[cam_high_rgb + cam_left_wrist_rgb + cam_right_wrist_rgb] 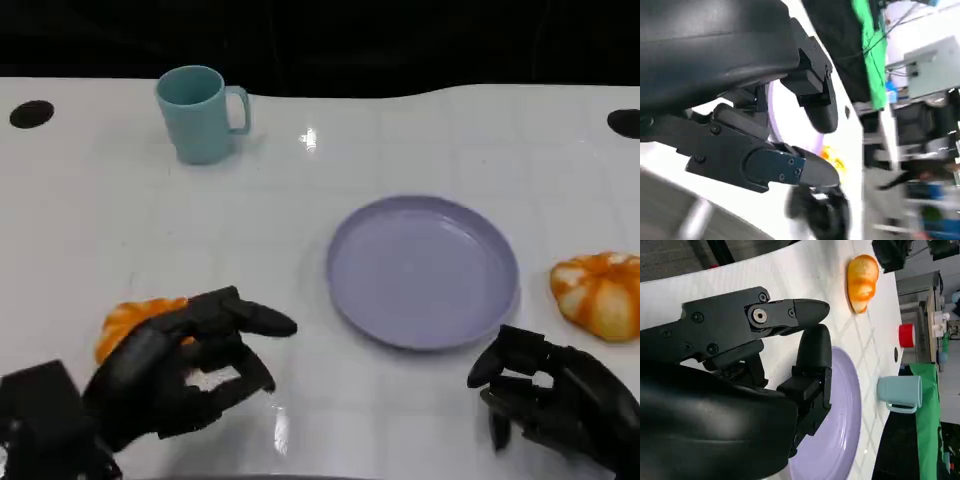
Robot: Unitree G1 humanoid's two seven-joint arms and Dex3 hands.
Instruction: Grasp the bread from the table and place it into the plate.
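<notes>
head view showed two breads on the white table (pixel 420 130). one bread (pixel 597 293) was round and puffy, orange with pale stripes, and it lay just to the right of the plate (pixel 423 270), near its rim but not touching it. the other bread (pixel 128 320) was orange too, and it lay at the near left, partly hidden behind the left hand (pixel 185 365). the plate was pale purple, round and shallow, with nothing in it.

the left hand was in front of that left bread, with its fingers stretched out toward the plate. some fingers looked close to the bread, but i could not tell if the hand had hold of it. the right hand (pixel 560 395) was below the plate's right side, with its fingers curled in a little and nothing in them. it was apart from the striped bread.

a light blue mug (pixel 200 112) stood upright at the far left of the table, well apart from the plate. the table was shiny and had faint square lines on it, and two dark round holes near its far corners. right wrist view showed a small red thing (pixel 906 335) past the table edge and green cloth (pixel 927 410) behind the mug. the room in left wrist view was blurry.
</notes>
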